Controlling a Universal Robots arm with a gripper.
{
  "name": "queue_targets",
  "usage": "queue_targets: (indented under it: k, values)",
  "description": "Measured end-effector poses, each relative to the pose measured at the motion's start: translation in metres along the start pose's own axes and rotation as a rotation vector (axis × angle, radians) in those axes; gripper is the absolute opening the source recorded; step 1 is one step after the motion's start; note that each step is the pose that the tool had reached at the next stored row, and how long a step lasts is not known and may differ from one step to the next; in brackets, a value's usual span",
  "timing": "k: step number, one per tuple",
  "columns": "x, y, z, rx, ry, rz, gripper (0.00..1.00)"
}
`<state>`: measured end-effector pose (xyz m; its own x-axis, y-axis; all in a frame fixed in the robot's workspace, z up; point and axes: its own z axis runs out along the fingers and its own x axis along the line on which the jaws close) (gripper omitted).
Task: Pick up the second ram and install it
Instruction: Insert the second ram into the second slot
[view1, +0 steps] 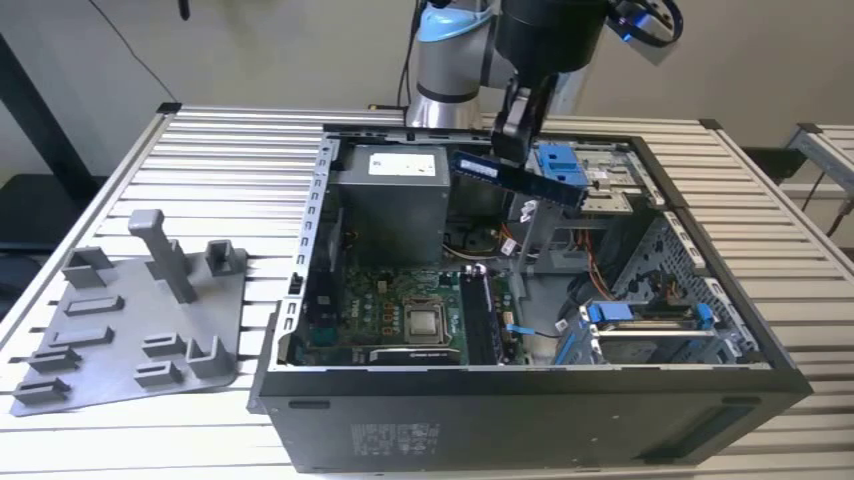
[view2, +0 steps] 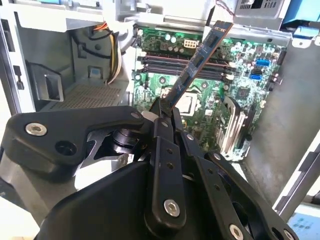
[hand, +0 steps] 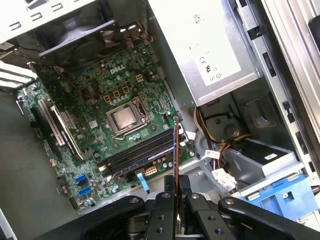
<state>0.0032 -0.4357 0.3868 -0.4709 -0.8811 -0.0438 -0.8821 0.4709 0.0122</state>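
Right, my claw (view1: 505, 150) is pinched shut near the middle of the second ram (view1: 541, 185), holding it tilted above the open computer case (view1: 534, 420), clear of the memory slots (hand: 140, 150). Even gripped near its middle, I judge the stick could pivot and meet a slot askew. From the exterior view's left, the grey holder tray (view1: 134, 320) lies on the tabletop (view1: 227, 150). Then comes the case, holding the power supply (view1: 394, 190), motherboard (view1: 387, 310) and blue drive bracket (view1: 641, 315).

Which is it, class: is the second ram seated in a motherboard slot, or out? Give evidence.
Out. The hand grips the second ram near its middle, in the air above the motherboard, apart from its slots.
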Motion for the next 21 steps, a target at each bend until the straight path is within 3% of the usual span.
queue_targets:
  k: [8, 21]
  values:
    - [0.0, 0.0, 0.0002, 0.005, -0.0016, 0.116, 0.14]
    - [0.0, 0.0, 0.0003, 0.0102, -0.0038, 0.242, 0.14]
